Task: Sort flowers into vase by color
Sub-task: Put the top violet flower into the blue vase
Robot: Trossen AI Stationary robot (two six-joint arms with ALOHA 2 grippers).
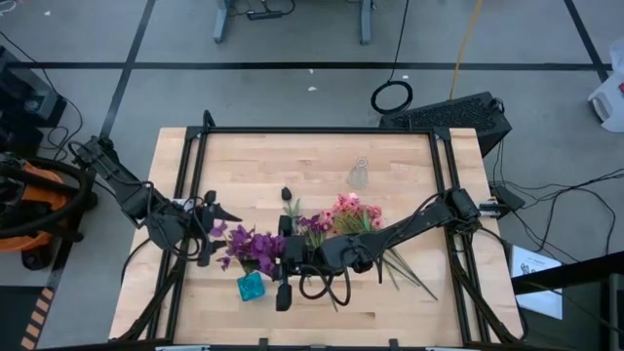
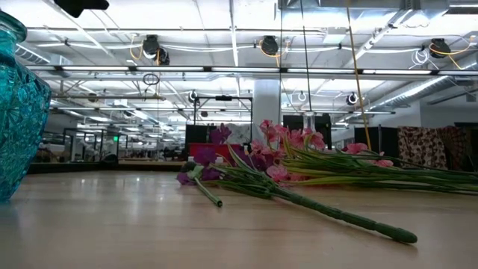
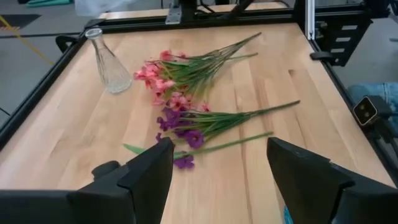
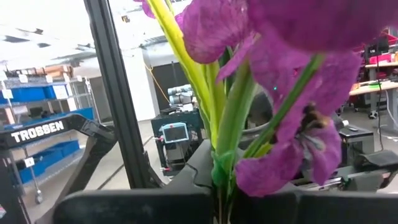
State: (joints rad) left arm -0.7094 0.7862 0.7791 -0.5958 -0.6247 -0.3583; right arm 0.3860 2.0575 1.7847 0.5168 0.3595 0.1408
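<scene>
My right gripper [image 1: 286, 252] is shut on a purple flower spray [image 1: 251, 245] at the table's near middle, just above the teal glass vase [image 1: 252, 287]. The teal vase also shows in the low view [image 2: 15, 112]. My left gripper [image 1: 214, 226] is open and empty to the left of that spray; its wrist view shows the spread fingers [image 3: 217, 180]. A pink spray [image 1: 351, 214] and more purple flowers [image 1: 317, 225] lie on their sides on the table. A clear glass vase [image 1: 359, 174] stands farther back. My right gripper pinches the purple spray's bundled green stems [image 4: 222, 177] between its two fingers, just below the blossoms. The fingers come about level from the table's right. The blossoms [image 4: 292, 124] stick out beyond the fingers, close before the wrist camera.
A single dark bud [image 1: 287, 194] lies left of the pink spray. Long green stems [image 1: 405, 268] fan out toward the near right under my right arm. A black frame [image 1: 312, 130] borders the table. Bare wood lies at the far left and near right.
</scene>
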